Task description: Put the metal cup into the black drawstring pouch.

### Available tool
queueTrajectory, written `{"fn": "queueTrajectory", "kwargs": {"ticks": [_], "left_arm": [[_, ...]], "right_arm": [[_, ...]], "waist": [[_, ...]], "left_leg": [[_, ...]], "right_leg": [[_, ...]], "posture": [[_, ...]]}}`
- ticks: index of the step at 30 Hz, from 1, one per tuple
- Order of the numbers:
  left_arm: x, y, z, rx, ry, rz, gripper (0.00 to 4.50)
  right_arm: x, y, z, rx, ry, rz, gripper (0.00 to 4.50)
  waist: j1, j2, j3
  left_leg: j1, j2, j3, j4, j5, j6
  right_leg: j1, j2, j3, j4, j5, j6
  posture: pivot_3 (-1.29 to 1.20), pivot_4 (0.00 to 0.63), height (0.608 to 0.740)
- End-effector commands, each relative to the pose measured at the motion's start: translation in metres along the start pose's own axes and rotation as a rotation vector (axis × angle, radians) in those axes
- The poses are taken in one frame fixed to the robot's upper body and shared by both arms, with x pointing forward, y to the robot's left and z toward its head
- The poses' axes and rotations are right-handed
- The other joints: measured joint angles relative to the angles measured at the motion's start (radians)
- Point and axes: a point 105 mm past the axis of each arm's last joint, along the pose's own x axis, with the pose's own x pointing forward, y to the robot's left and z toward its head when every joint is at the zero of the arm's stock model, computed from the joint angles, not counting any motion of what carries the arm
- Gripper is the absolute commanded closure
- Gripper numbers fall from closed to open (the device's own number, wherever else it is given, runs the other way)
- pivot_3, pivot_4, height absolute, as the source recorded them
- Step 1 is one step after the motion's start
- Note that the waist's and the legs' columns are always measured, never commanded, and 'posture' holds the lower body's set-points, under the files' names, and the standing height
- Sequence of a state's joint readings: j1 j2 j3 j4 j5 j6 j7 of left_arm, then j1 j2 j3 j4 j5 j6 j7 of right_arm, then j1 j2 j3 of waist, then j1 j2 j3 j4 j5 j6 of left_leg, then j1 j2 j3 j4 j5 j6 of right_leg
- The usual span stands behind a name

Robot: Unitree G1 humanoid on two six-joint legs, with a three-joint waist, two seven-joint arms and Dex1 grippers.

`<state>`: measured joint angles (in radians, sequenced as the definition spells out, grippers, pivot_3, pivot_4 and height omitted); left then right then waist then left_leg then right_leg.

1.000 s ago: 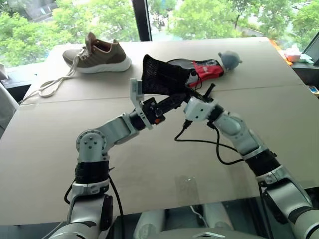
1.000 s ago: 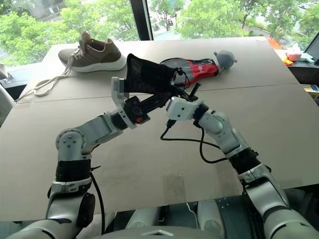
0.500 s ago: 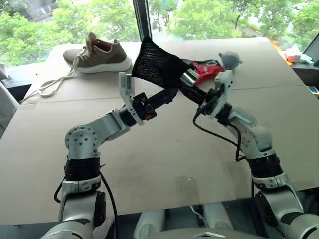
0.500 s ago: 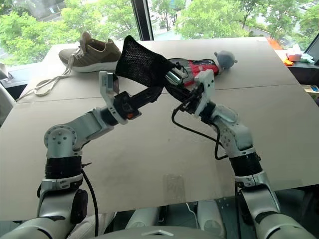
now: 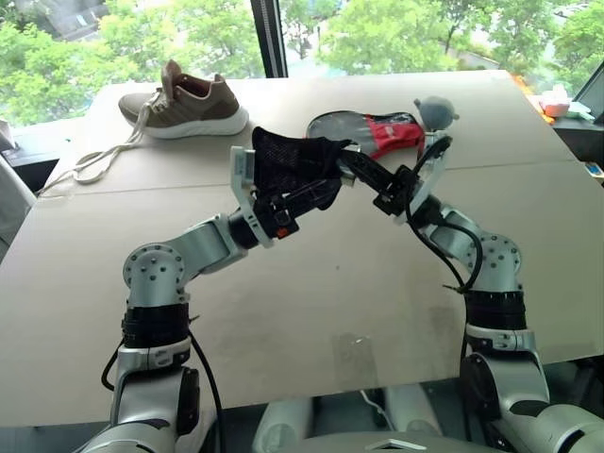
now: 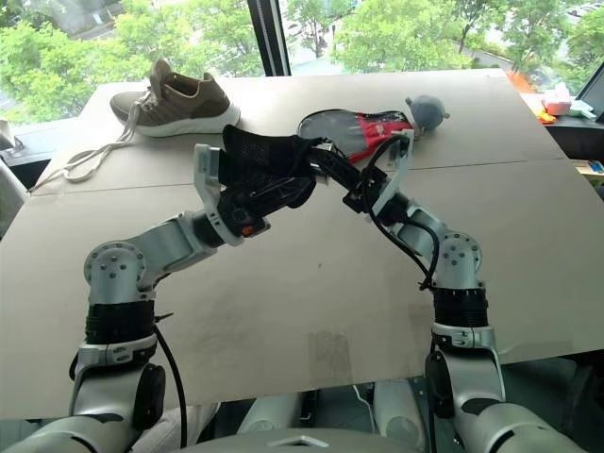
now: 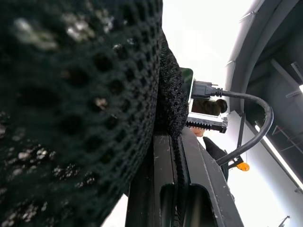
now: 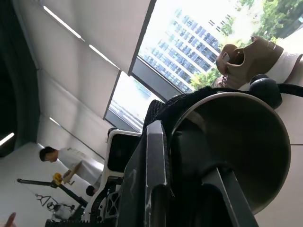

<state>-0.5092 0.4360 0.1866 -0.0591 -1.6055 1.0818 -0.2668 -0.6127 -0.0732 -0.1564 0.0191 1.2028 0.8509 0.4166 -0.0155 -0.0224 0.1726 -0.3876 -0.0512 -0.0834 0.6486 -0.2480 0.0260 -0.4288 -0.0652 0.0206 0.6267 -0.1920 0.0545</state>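
Above the middle of a wide tan counter point(image 5: 311, 311), seamed across its width: black drawstring pouch point(image 5: 288, 165), mesh fabric, held up off the surface by the left gripper point(image 5: 311, 193), fingers clenched on the cloth. Metal cup point(image 8: 236, 142), seen in the right wrist view with its open rim toward the camera and pouch mesh lying around its far side; right gripper point(image 5: 354, 165) reaches into the pouch mouth, fingers point(image 8: 154, 161) clamped on the cup's rim. Far side of counter: brown sneaker point(image 5: 189, 102) with loose white laces trailing left; black-and-red paddle-shaped case point(image 5: 373, 130), grey plush point(image 5: 434, 111) just beside it. Beyond: large windows, green trees. Right wrist view: ceiling light strips, a person in white at a distance.
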Motion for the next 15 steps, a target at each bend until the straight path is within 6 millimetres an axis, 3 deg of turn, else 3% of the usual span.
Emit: {"fn": "queueTrajectory", "kwargs": {"ticks": [1,6,14,15], "left_arm": [[0.0,-0.014,0.007,0.037,-0.017,-0.054,4.5],[0.001,-0.02,0.009,0.028,-0.029,-0.091,4.5],[0.009,-0.03,-0.002,0.009,0.016,-0.155,4.5],[0.01,-0.03,-0.002,0.005,0.016,-0.158,4.5]], "right_arm": [[0.002,0.011,-0.006,-0.149,0.061,0.024,4.29],[0.009,0.005,-0.015,-0.573,0.133,-0.028,4.29],[0.026,0.007,-0.047,-1.286,0.234,0.137,4.29],[0.027,0.003,-0.053,-1.472,0.272,0.173,4.29]], "waist": [[0.0,0.0,0.0],[0.0,0.0,0.0],[-0.002,0.0,0.0],[-0.002,0.0,0.0]], "left_leg": [[0.0,0.0,0.0,0.0,0.0,0.0],[0.0,-0.001,0.0,0.0,0.0,-0.001],[0.0,-0.001,0.001,0.001,0.002,-0.003],[0.0,-0.001,0.001,0.001,0.002,-0.003]], "right_leg": [[0.0,0.0,0.0,0.0,0.0,0.0],[0.0,0.0,0.0,0.0,0.0,0.0],[0.0,0.0,0.0,0.0,0.0,0.0],[0.0,0.0,0.0,0.0,0.0,0.0]], "posture": [[0.0,0.15,0.736],[0.0,0.15,0.736],[0.0,0.15,0.736],[0.0,0.15,0.736]]}}
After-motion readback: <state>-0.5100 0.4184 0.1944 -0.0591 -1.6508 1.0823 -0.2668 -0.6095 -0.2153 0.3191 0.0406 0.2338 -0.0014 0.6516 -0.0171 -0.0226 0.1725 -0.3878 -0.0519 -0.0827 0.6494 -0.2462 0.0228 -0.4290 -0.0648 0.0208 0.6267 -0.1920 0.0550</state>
